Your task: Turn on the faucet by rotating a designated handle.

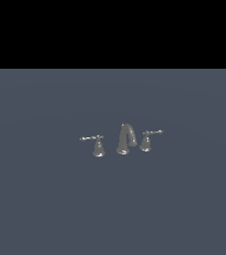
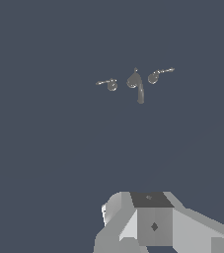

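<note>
The faucet (image 1: 126, 138) is a tiny grey metal set on the flat grey-blue floor: an arched spout between two lever handles on flared bases. The handle (image 1: 95, 141) stands at the exterior view's left of the spout, its thin arm pointing left. The wrist view shows the same set from above and far off, with the faucet's spout (image 2: 137, 85) in the middle and the handle (image 2: 109, 83) beside it. My gripper (image 2: 153, 220) appears only as a grey blocky mass at the wrist picture's edge, far from the faucet and touching nothing. Its fingers are not distinguishable. The arm does not show in the exterior view.
The twin handle (image 1: 148, 139), its arm pointing to the exterior view's right, stands on the spout's other side and also shows in the wrist view (image 2: 158, 75). A plain grey-blue floor (image 1: 45, 199) surrounds the set, with a black band behind it.
</note>
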`<state>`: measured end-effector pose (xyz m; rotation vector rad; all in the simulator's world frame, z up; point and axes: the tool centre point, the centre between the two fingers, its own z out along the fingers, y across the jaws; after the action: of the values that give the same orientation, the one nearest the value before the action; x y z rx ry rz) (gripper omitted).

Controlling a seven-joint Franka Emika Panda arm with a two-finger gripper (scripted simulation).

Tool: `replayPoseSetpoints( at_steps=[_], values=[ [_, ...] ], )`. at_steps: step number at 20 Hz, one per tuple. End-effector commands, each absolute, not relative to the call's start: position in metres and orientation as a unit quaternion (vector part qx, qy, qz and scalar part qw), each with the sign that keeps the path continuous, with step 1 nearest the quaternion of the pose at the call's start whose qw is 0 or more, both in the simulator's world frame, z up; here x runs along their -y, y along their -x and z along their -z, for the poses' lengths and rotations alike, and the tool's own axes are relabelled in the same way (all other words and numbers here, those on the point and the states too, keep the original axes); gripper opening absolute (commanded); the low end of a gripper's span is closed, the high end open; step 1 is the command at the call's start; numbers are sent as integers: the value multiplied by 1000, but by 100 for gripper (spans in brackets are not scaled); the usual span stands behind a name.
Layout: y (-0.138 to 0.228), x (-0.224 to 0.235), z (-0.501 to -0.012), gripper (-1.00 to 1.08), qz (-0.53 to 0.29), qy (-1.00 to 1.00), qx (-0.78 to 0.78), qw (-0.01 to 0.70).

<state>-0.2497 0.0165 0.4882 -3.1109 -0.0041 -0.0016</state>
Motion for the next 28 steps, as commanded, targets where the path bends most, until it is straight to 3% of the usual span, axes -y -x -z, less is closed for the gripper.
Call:
replayPoseSetpoints(
  at_steps=[1,14,28],
  values=[
    [250,-16,-488,-100,1,1000,1,15],
    [239,-32,-460,-100,0,999,-47,15],
    [198,-75,-375,-100,0,982,-191,13]
  ],
)
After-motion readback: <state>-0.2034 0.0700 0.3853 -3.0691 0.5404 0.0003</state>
